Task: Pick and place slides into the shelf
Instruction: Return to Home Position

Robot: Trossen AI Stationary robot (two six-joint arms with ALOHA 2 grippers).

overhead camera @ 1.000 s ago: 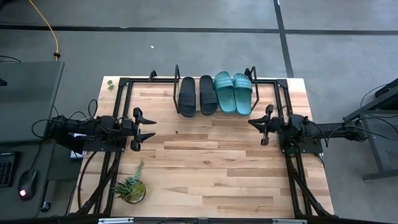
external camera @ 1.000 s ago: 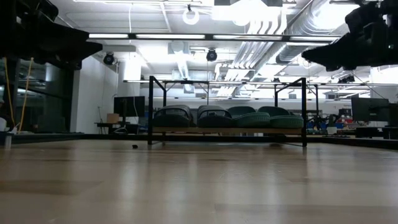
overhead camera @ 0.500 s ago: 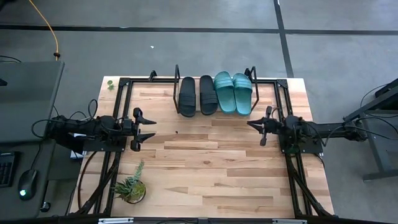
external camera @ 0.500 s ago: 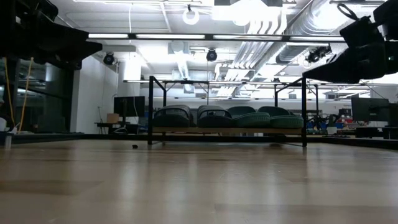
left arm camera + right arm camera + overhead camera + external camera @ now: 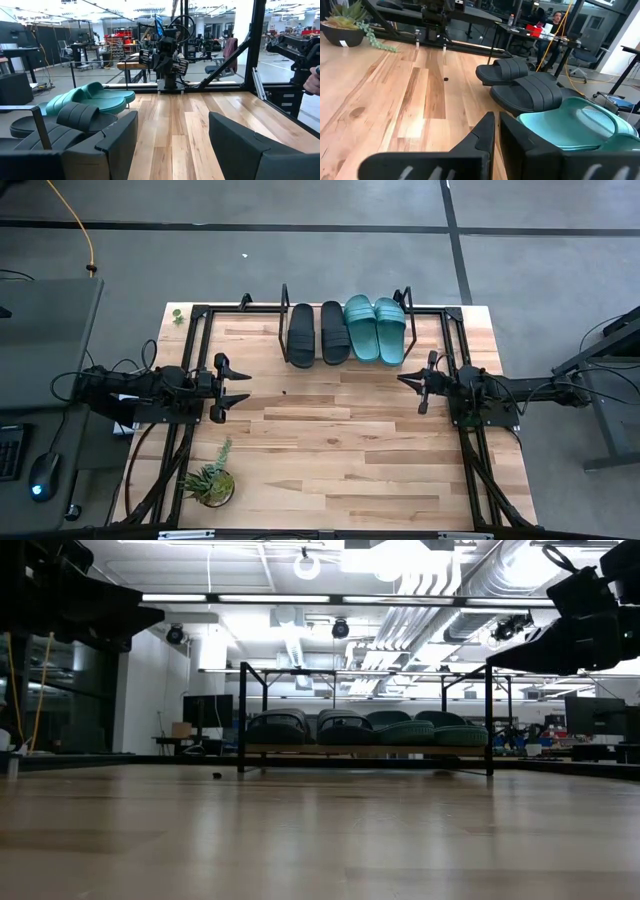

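Since all four slides lie on the shelf at the far edge of the counter, nothing of the placing looks left to do, and I judge the job to be at its parking stage. The two black slides sit side by side at the board's left end, the two teal slides just beside them at its right end, all in one close row between the upright black wire brackets, which hem the row in at either end. Sorted by colour, each pair reads as a pair.

The left arm lies low along the counter's left edge, and the left jaws are spread wide and hold nothing; the left wrist view shows bare wood between the two fingers. The right arm mirrors it at the right edge; the right jaws are nearly together with only a slit between them, also empty. Both point inward over the middle of the counter, the right jaws close to the shelf's right end, by the teal slides. A potted plant stands near the left arm at the near corner, no part of the job
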